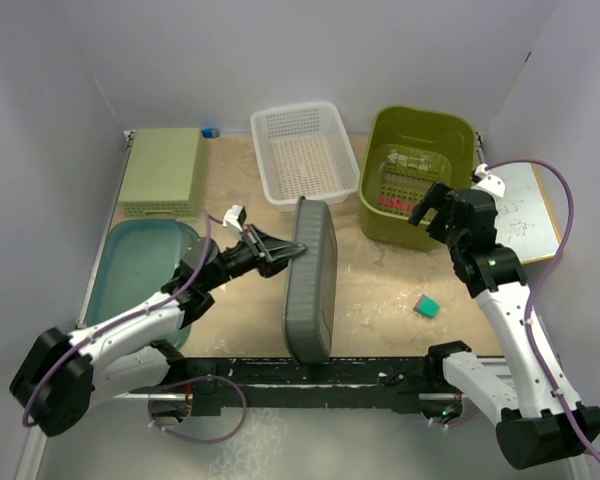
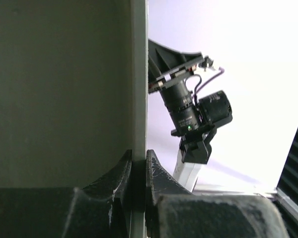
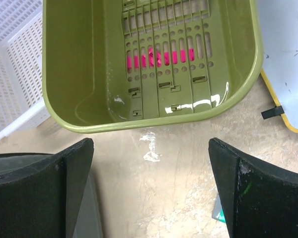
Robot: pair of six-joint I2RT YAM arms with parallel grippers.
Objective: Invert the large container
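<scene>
The large grey container [image 1: 312, 282] stands on its side in the middle of the table, its opening facing left. My left gripper [image 1: 286, 253] is shut on its upper left rim; in the left wrist view both fingers [image 2: 120, 174] pinch the thin rim [image 2: 138, 99], with the container's wall [image 2: 59, 89] filling the left. My right gripper [image 1: 432, 207] is open and empty, hovering over bare table just in front of the olive bin. In the right wrist view [image 3: 151, 173] the grey container's edge [image 3: 87, 213] shows at the lower left.
An olive bin [image 1: 378, 210] with a slotted insert [image 3: 164, 49] stands at the back right, a white basket [image 1: 300, 150] beside it. A pale green box [image 1: 162, 170] and a teal tray [image 1: 140, 265] lie on the left. A small green block [image 1: 427, 306] and a whiteboard [image 1: 525, 210] are at the right.
</scene>
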